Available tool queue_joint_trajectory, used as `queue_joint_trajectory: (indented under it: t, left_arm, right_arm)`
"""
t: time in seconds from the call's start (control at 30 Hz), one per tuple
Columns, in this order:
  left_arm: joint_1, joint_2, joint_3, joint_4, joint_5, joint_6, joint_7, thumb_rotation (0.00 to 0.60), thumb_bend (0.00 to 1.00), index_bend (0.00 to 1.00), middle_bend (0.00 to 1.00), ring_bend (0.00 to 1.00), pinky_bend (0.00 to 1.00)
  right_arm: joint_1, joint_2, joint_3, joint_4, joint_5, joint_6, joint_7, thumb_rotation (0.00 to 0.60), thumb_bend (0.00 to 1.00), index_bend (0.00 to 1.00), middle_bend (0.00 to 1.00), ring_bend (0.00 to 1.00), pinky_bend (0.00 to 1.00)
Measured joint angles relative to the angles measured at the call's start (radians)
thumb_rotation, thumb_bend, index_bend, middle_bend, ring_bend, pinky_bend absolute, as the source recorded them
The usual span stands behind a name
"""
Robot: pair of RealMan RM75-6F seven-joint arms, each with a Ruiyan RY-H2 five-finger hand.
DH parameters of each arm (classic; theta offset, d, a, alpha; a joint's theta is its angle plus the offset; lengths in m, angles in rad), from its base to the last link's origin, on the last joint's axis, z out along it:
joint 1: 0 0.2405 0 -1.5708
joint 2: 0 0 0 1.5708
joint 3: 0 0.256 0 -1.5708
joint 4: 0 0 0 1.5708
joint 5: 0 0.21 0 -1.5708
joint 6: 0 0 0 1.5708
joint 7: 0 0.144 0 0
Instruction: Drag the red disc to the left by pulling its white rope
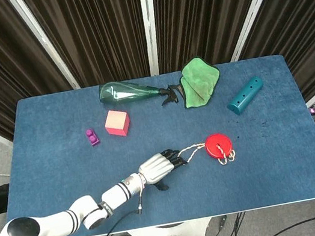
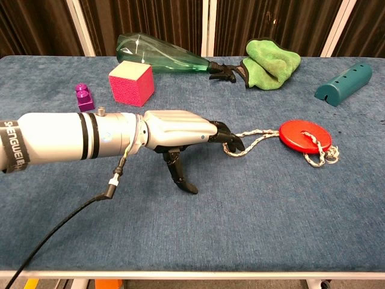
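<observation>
The red disc (image 1: 217,144) (image 2: 304,134) lies flat on the blue table right of centre. Its white rope (image 1: 194,148) (image 2: 257,138) runs leftward in a loop, and a short tangled end lies at the disc's near right. My left hand (image 1: 160,166) (image 2: 180,135) reaches in from the left with its fingers stretched out and the thumb pointing down at the table. Its dark fingertips (image 2: 231,139) lie over the left end of the rope loop. I see nothing held in it. The right hand is out of both views.
At the back lie a green bottle (image 1: 128,91) (image 2: 159,55), a green cloth (image 1: 199,80) (image 2: 274,63) and a teal cylinder (image 1: 245,95) (image 2: 343,83). A pink cube (image 1: 117,122) (image 2: 130,84) and a purple brick (image 1: 92,137) (image 2: 83,96) sit left of centre.
</observation>
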Motion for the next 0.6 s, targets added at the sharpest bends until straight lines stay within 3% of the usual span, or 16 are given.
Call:
queue_joint_trajectory:
  t: [0.07, 0.17, 0.37, 0.6]
  left_arm:
    - [0.001, 0.004, 0.000, -0.003, -0.005, 0.014, 0.005, 0.600, 0.07, 0.11, 0.57, 0.08, 0.11]
    - [0.001, 0.016, 0.002, -0.012, -0.010, 0.020, 0.022, 0.600, 0.07, 0.11, 0.72, 0.21, 0.13]
    - [0.002, 0.053, 0.009, -0.054, -0.032, 0.020, 0.076, 0.600, 0.07, 0.11, 0.85, 0.35, 0.15]
    - [0.013, 0.092, 0.014, -0.098, -0.061, 0.030, 0.143, 0.600, 0.07, 0.11, 0.92, 0.45, 0.15]
  right_arm:
    - [0.000, -0.002, 0.000, 0.002, 0.000, -0.002, 0.000, 0.600, 0.23, 0.00, 0.00, 0.00, 0.00]
    - [0.001, -0.005, 0.001, 0.003, 0.000, -0.003, -0.002, 0.600, 0.23, 0.00, 0.00, 0.00, 0.00]
    - [0.003, -0.008, 0.002, -0.001, -0.002, -0.003, -0.012, 0.600, 0.23, 0.00, 0.00, 0.00, 0.00]
    - [0.004, -0.007, 0.003, -0.009, -0.003, -0.001, -0.022, 0.600, 0.23, 0.00, 0.00, 0.00, 0.00]
